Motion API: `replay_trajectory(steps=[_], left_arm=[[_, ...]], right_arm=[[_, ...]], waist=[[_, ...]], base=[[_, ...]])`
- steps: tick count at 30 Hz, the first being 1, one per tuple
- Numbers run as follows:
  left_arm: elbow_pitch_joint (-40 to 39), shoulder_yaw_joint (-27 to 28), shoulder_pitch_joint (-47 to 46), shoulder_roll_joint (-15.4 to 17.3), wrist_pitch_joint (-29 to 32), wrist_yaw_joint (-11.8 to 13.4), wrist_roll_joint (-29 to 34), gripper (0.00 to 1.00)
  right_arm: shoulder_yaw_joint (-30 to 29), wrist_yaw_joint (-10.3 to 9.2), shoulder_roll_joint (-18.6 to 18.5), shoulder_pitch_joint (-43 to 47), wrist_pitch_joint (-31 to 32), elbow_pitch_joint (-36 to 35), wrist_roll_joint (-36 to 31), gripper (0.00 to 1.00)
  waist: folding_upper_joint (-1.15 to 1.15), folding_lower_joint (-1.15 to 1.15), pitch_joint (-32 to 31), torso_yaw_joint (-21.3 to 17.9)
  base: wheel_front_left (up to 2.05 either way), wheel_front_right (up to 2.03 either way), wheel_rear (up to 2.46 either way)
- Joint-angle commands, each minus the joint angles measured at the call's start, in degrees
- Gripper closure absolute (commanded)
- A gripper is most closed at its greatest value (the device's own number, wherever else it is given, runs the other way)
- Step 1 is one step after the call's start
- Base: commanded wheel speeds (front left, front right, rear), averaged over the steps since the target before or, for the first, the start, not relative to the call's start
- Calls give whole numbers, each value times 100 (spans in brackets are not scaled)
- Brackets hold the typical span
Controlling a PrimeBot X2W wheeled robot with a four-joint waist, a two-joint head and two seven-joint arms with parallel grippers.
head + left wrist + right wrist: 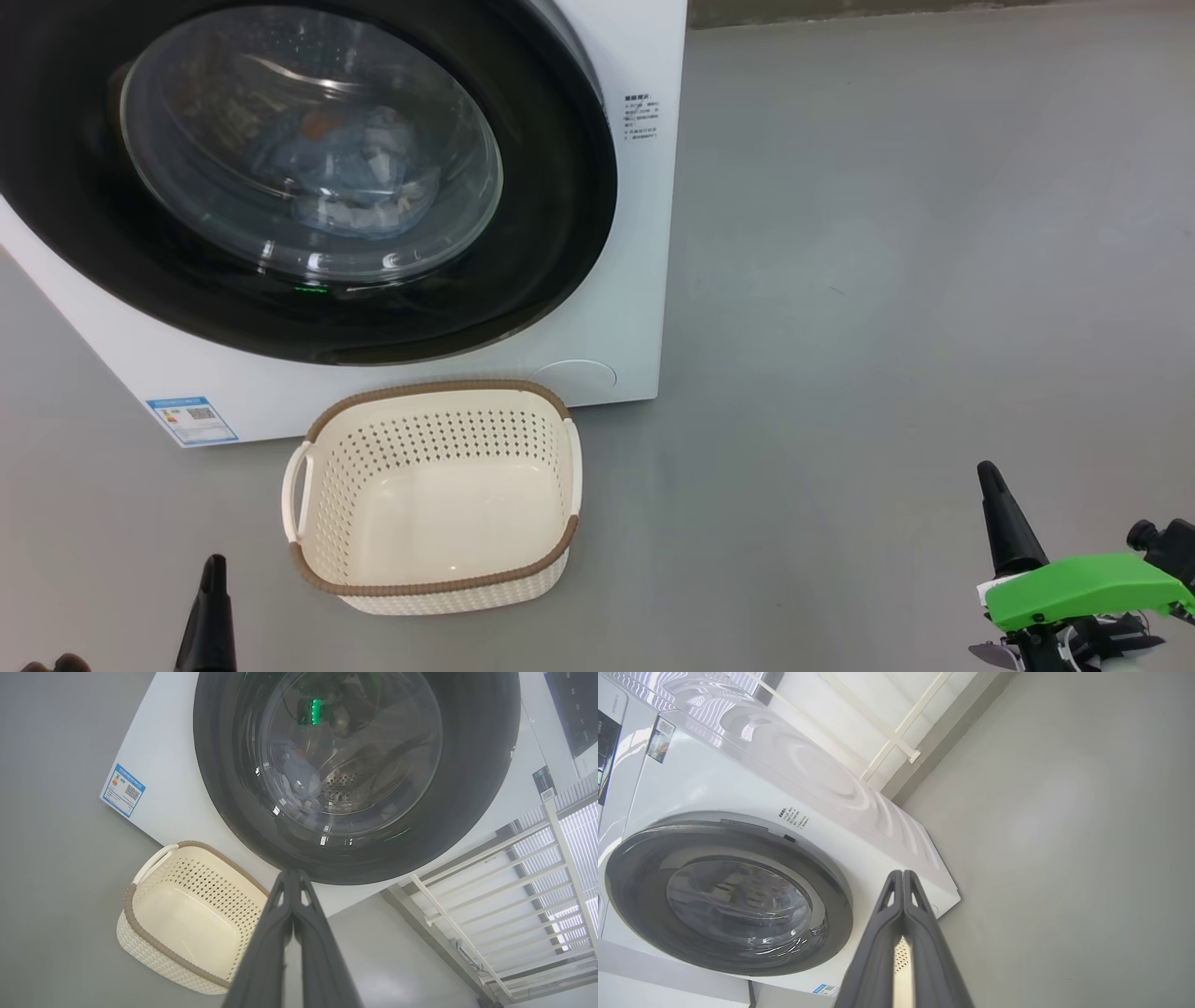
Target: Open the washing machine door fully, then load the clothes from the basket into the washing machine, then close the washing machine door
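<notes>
The left gripper (293, 873) is pressing its two long dark fingers flat together, tip against tip, with nothing between them, and in the left wrist view it is pointing at the lower edge of the washing machine door (467, 788). The right gripper (902, 873) is likewise holding its fingers closed against each other, gripping nothing, and is aiming past the lower front corner of the washing machine (738, 788). In the head view both are hanging low, the left one at the lower left and the right one at the lower right beside a bright green part (1074, 583) on its arm, each well apart from the machine. Between them, nearer the left gripper, the basket (434, 390) is sitting upright on the grey floor (887, 280), just in front of the machine's base, its bare cream bottom showing. The door is lying shut against the machine's front, and through its bulging glass the clothes (359, 173) are showing as a light-blue and whitish bundle with an orange spot, resting inside the drum. A blue label sticker (191, 420) is sitting at the machine's lower corner, and a white railing (490, 896) is running beside the machine in the left wrist view
</notes>
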Motion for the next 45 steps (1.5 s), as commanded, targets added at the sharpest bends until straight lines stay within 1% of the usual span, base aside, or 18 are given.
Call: replay_trajectory(steps=[1, 45], left_arm=[[-175, 140, -275, 42, 54, 23, -185, 100], [-260, 391, -519, -308, 795, 92, -2455, 100]], right_arm=[[-18, 0, -25, -200, 53, -179, 207, 100], [-349, 0, 114, -257, 774, -387, 2636, 100]], waist=[[0, 0, -8, 6], [0, 0, -145, 109]], base=[[0, 0, 0], [0, 0, 0]])
